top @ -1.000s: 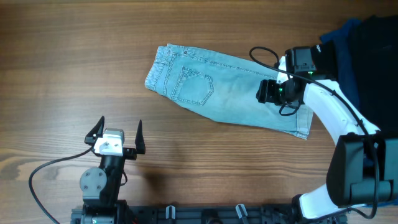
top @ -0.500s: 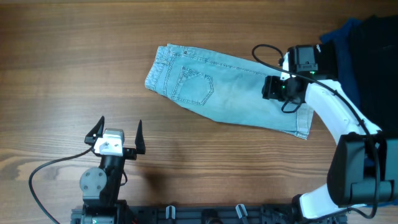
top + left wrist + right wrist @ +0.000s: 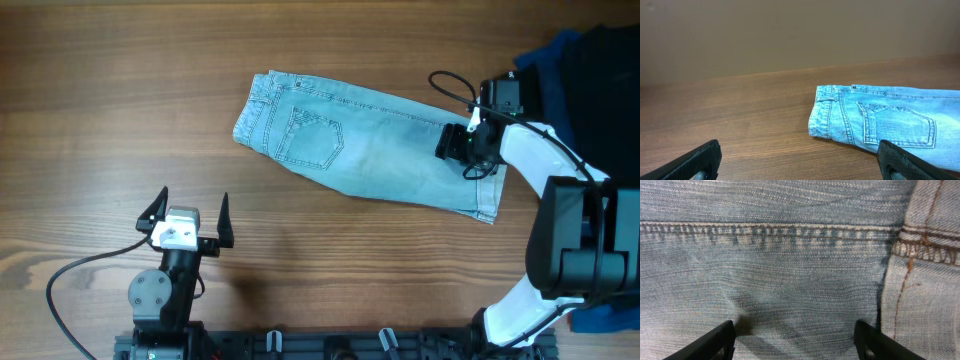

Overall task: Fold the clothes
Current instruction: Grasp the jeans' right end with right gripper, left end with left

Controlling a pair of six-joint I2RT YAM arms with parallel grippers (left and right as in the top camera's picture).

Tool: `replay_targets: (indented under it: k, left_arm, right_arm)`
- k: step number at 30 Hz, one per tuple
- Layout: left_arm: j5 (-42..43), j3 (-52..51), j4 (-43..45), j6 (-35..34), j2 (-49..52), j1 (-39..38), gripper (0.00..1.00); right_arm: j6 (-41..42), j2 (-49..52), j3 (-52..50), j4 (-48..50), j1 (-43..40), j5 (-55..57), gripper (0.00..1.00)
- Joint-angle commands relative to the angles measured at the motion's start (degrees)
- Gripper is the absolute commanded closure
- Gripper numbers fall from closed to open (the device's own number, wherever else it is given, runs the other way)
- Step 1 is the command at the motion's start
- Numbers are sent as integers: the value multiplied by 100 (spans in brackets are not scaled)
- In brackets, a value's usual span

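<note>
One pair of light blue denim shorts [image 3: 370,145] lies flat on the wooden table [image 3: 120,90], right of the middle and slanting a little down toward the right. It is laid double along its length, so that one stitched back pocket [image 3: 310,138] faces up. The waistband [image 3: 255,112] is at the left end and the rolled cuff [image 3: 490,190] at the right end.

Over the cuff end hangs the right gripper [image 3: 447,145], pointing toward the waistband. In the right wrist view its two fingers stand wide apart, with smooth denim and a line of stitching between them and the cuff seam [image 3: 925,255] just to one side. Nothing is pinched, and I cannot tell whether the fingertips touch the cloth.

Well apart from the shorts, near the front edge of the table, the left gripper [image 3: 191,205] is spread wide and empty above bare wood.

At the far right corner of the table lies a heap of dark garments [image 3: 590,70], just beside the right arm.
</note>
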Motion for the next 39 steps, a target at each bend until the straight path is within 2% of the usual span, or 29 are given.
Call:
replay_targets:
  k: [1, 5, 6, 8, 10, 12, 16, 17, 18, 20, 23, 25, 26, 28, 31, 32, 33, 34, 37, 39]
  left_arm:
    - [90, -44, 13, 109, -9, 33, 0]
    - [24, -44, 92, 109, -9, 33, 0]
    - [328, -44, 450, 107, -9, 33, 0]
    - [660, 44, 601, -4, -7, 33, 0]
    - [662, 326, 590, -400, 52, 33, 0]
    - [664, 968, 538, -481, 479, 33, 0]
    - [992, 2618, -46, -503, 2599, 31, 0]
    - [1036, 3195, -254, -501, 3353, 31, 0]
    - [1032, 4135, -686, -498, 4531, -4, 0]
    - [1008, 5403, -1401, -479, 5864, -136, 0]
    - [437, 7512, -2778, -214, 8037, -507, 0]
    - [-85, 8452, -3473, 0, 9162, -809, 0]
    - [-321, 8767, -3652, 0, 9676, -949, 0]
    - [-369, 8852, -3473, -2, 10257, -1102, 0]
    - [105, 8850, -3171, -24, 10810, -1255, 0]
    - [280, 8848, -3075, -22, 10942, -1268, 20]
    - [249, 8848, -3049, -24, 11071, -1268, 56]
    - [254, 8848, -3045, -26, 11165, -1266, 71]
    - [254, 8848, -3021, -46, 11881, -1268, 84]
    - [249, 8848, -3036, -149, 12207, -1266, 89]
  right_arm:
    - [76, 398, -52, 94, 7, -376, 23]
    - [79, 398, -52, 122, 7, -411, 23]
    - [66, 398, -52, 133, 7, -411, 22]
    - [66, 398, -52, 142, 7, -413, 22]
    - [68, 398, -52, 144, 7, -413, 22]
    - [70, 398, -52, 144, 7, -413, 23]
    - [70, 398, -52, 160, 7, -555, 22]
    - [66, 398, -52, 166, 7, -566, 22]
    - [63, 398, -52, 164, 7, -564, 22]
    - [66, 398, -52, 164, 7, -566, 22]
    - [63, 398, -52, 166, 7, -564, 21]
    - [63, 398, -52, 166, 7, -564, 21]
    - [63, 398, -52, 166, 7, -564, 21]
    - [63, 398, -52, 166, 7, -564, 21]
    - [63, 398, -52, 164, 7, -566, 21]
    - [63, 398, -52, 164, 7, -566, 21]
    - [63, 398, -52, 162, 7, -566, 21]
    - [63, 398, -52, 162, 7, -566, 21]
    - [66, 398, -52, 164, 7, -680, 21]
    - [61, 398, -52, 160, 7, -675, 21]
